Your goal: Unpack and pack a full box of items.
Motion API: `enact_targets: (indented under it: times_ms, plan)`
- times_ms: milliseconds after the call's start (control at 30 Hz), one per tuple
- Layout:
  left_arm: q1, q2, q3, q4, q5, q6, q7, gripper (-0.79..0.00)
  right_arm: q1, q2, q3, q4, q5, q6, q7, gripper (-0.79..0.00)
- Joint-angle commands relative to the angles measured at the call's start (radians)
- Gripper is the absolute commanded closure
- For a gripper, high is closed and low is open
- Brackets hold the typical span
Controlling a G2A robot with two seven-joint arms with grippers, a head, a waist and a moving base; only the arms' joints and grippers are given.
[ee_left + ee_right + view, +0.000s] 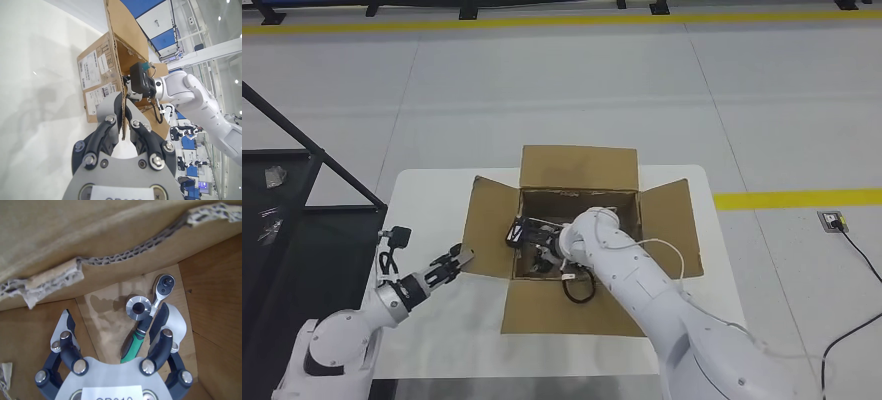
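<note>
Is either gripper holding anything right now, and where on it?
The left gripper pinches the box by the edge of its side flap. The right gripper is open over the ratchet wrench, holding nothing.

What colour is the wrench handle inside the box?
The wrench handle is green with black; clearest in the right wrist view.

The box (532, 305) is brown (white labels (88, 72) outside), the ratchet (132, 342) green-and-black handled with silver head, the table (432, 215) white.

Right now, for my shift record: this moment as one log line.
left hand: shut on box flap | right hand: open, inside box over ratchet wrench and socket
</note>
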State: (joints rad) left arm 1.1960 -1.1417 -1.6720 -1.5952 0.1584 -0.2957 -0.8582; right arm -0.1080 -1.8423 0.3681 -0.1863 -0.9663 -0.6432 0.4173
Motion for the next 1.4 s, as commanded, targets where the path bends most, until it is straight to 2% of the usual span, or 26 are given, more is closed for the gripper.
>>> enact_targets:
  times_ms: [0,167,267,633,1133,1167,1200,1267,1367]
  plan:
    - [-0.016,0.002,0.013,0.010,0.011,0.003,-0.008,0.000,0.000,-0.003,0.003,0.003,0.001,0.026,0.005,-0.785]
    - [-0.063,0.010,0.039,0.041,0.035,-0.008,-0.053,0.000,0.003,-0.004,0.019,0.022,0.014,0.108,0.008,-0.785]
    - [-0.086,0.015,0.050,0.063,0.037,-0.015,-0.072,0.000,0.006,-0.003,0.024,0.025,0.013,0.120,0.019,-0.785]
    - [-0.127,0.029,0.076,0.109,0.016,-0.037,-0.109,0.000,0.002,0.008,0.038,0.034,0.008,0.054,0.010,-0.785]
    - [-0.171,0.042,0.129,0.153,0.000,-0.058,-0.152,0.000,0.003,0.019,0.053,0.040,-0.001,0.063,0.030,-0.785]
    - [-0.171,0.042,0.129,0.153,0.000,-0.058,-0.152,0.000,0.003,0.019,0.053,0.040,-0.001,0.063,0.030,-0.730]
    - [-0.171,0.042,0.129,0.153,0.000,-0.058,-0.152,0.000,0.003,0.019,0.053,0.040,-0.001,0.063,0.030,-0.637]
    - [-0.171,0.042,0.129,0.153,0.000,-0.058,-0.152,0.000,0.003,0.019,0.053,0.040,-0.001,0.063,0.030,-0.388]
    - [-0.171,0.042,0.129,0.153,0.000,-0.058,-0.152,0.000,0.003,0.019,0.053,0.040,-0.001,0.063,0.030,-0.302]
